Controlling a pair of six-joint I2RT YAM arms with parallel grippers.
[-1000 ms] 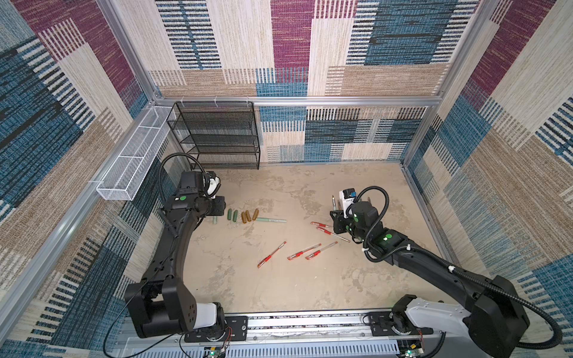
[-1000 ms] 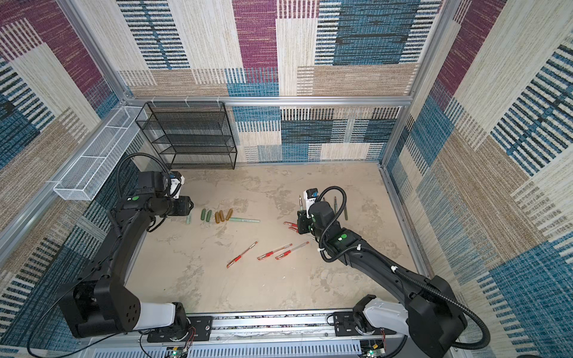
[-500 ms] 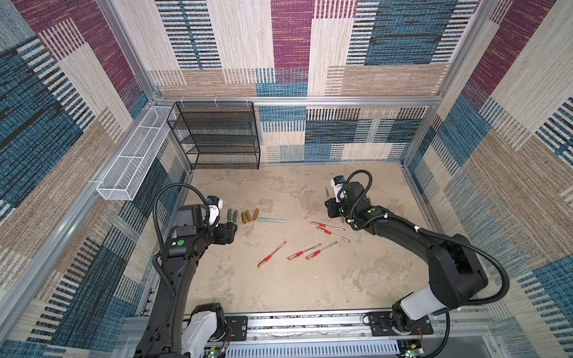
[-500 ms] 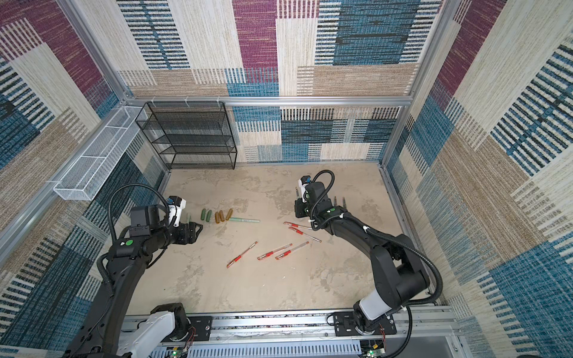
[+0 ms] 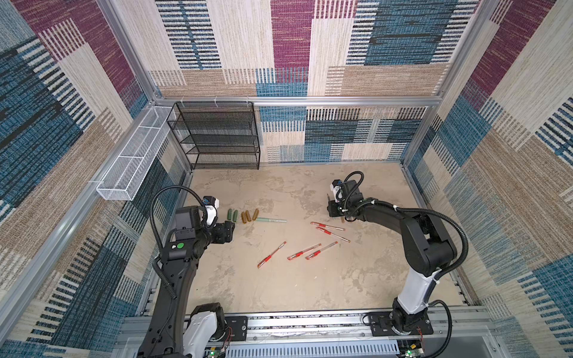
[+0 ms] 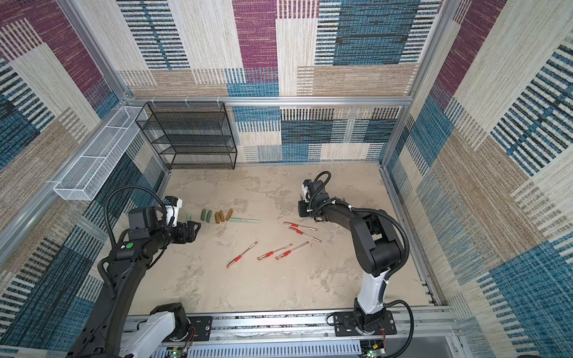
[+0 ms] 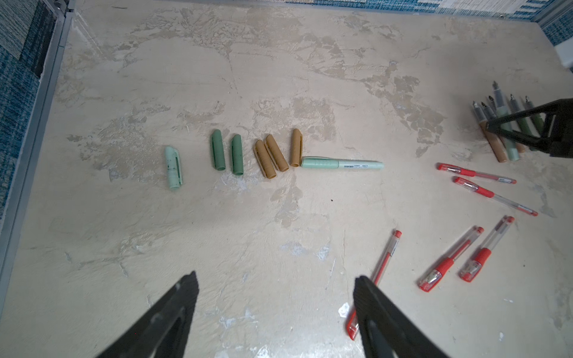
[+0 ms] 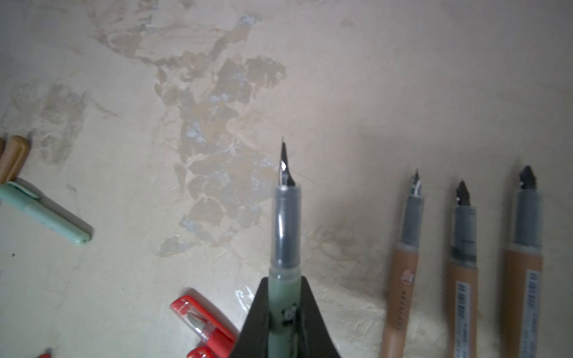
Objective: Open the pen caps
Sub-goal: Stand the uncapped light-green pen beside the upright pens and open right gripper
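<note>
A row of loose pen caps lies on the table: one pale mint (image 7: 173, 169), two dark green (image 7: 218, 149), three golden brown (image 7: 277, 152). A capped mint pen (image 7: 341, 163) lies at the row's end. Several red pens (image 7: 446, 266) lie scattered with their red caps on. My left gripper (image 7: 276, 279) is open and empty, in front of the cap row (image 5: 245, 215). My right gripper (image 8: 284, 280) is shut on an uncapped mint-green pen barrel (image 8: 285, 223), nib pointing away, beside several uncapped barrels (image 8: 403, 266) on the table.
A black wire rack (image 5: 217, 136) stands at the back left. A white wire basket (image 5: 133, 158) hangs on the left wall. The metal rail (image 5: 310, 322) with both arm bases runs along the front. Fabric walls close in the left, back and right sides.
My left gripper has opened and drawn back from the cap row toward the front. My right gripper, still shut on the barrel, has shifted toward the uncapped barrels at the back right.
</note>
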